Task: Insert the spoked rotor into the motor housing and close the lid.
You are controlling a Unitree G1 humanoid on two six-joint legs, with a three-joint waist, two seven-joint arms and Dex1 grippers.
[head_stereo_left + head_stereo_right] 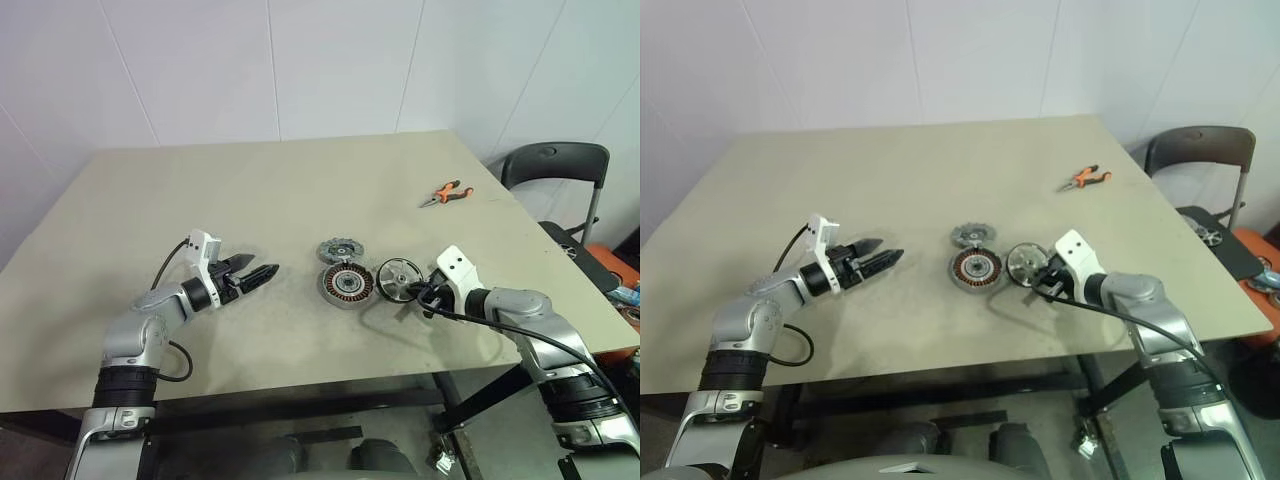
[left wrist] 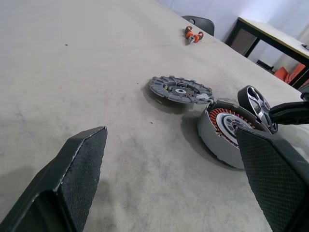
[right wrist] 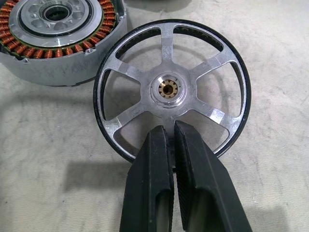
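Note:
The spoked rotor [image 3: 171, 89], a thin silver wheel with open spokes and a brass-centred hub, stands tilted up on its edge just right of the motor housing [image 1: 346, 285]. My right gripper [image 3: 169, 126] is shut on the rotor's near rim. The housing rests on the table with its copper windings and silver hub facing up. The lid [image 1: 339, 250], a flat grey disc with dark cut-outs, lies flat on the table right behind the housing. My left gripper [image 1: 265, 268] hovers open to the left of the housing, pointing at it, with nothing between its fingers.
Orange-handled pliers [image 1: 446, 193] lie far back on the right of the table. A dark chair [image 1: 555, 165] stands beyond the table's right edge. A black cable trails from my right wrist across the table's front right.

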